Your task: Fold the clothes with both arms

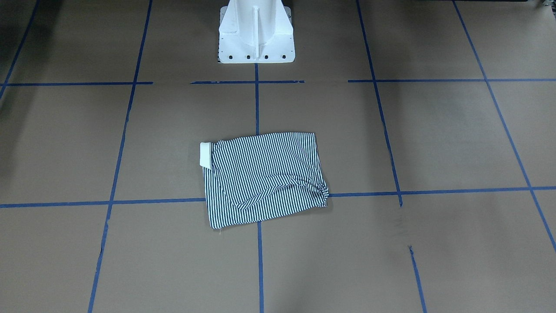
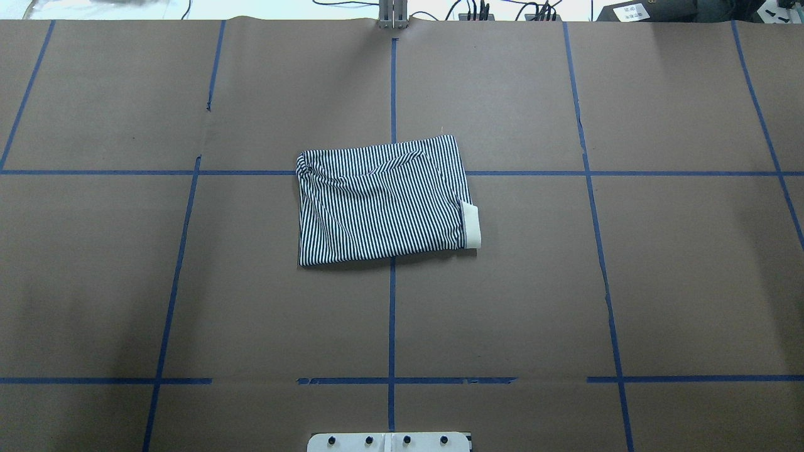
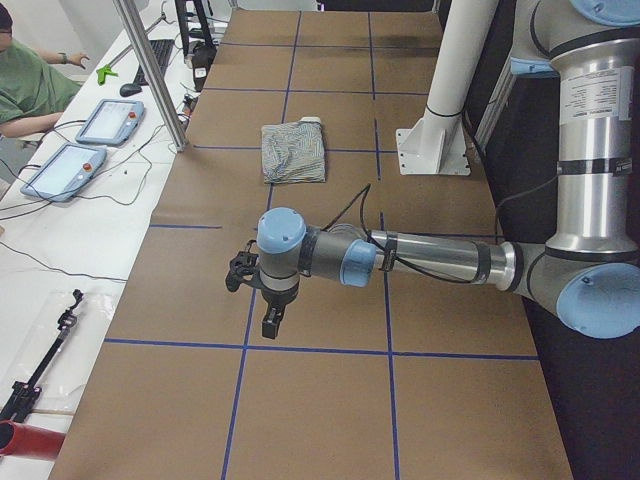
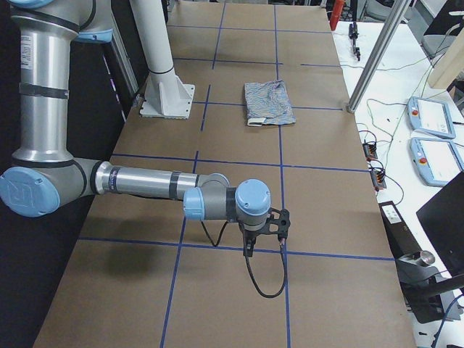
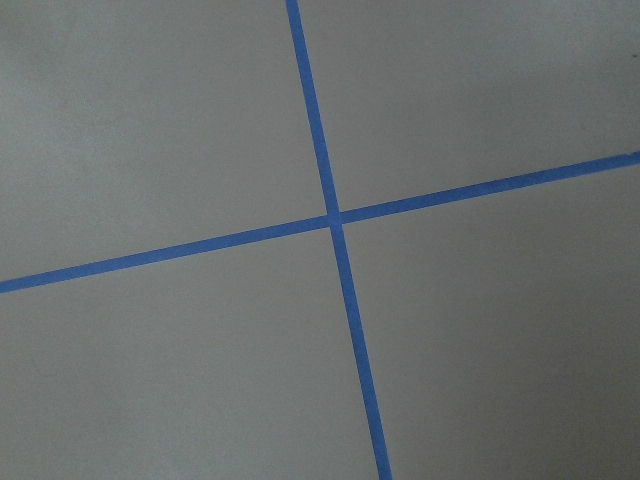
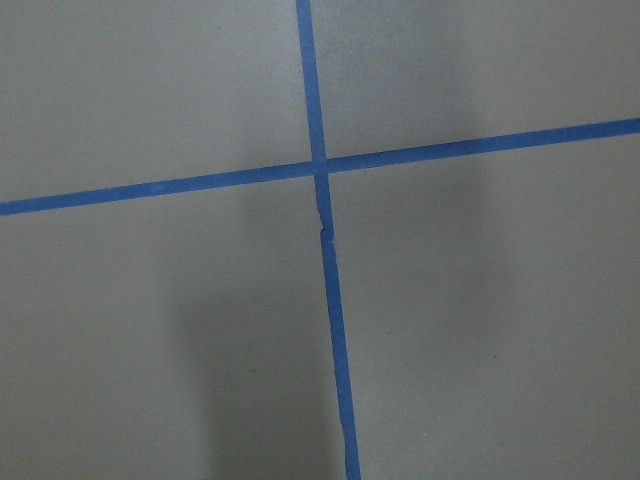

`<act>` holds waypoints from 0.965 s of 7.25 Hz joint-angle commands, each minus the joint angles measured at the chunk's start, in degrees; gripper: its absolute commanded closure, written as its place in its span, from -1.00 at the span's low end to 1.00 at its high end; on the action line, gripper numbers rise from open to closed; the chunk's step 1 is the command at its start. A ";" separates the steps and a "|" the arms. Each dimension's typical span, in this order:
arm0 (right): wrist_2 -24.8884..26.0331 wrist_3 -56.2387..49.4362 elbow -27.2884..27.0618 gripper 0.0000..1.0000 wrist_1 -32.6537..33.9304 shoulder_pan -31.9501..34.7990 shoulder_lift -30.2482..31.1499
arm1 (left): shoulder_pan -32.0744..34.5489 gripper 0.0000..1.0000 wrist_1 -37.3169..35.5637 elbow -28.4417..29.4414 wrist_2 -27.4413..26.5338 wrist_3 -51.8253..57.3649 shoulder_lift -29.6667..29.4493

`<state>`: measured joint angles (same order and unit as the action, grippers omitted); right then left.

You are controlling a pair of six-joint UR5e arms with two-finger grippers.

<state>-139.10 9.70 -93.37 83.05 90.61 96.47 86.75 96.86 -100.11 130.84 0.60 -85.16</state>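
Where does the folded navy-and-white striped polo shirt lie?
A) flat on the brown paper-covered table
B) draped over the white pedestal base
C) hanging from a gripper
A: the navy-and-white striped polo shirt lies flat on the brown paper-covered table, across blue tape lines.

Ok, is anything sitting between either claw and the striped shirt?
Nothing visible does. Only the bare brown table with its blue tape lines lies between the left claw, the right claw and the shirt at the centre.
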 commanded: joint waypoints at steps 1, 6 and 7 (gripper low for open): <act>0.41 -0.04 -0.06 -1.00 -0.08 0.27 0.56 | 0.00 -1.00 -0.17 0.09 0.20 -0.51 -0.01; 5.77 -5.46 -0.59 -1.00 -0.08 0.35 1.08 | 1.30 -1.00 -0.09 3.15 2.05 0.36 0.96; 5.69 -5.57 -0.76 -1.00 -0.08 0.36 1.26 | 1.49 -1.00 0.35 4.64 2.05 0.37 0.96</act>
<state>-133.52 5.28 -93.96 82.93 90.92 97.43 87.69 96.73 -97.42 132.93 0.71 -84.24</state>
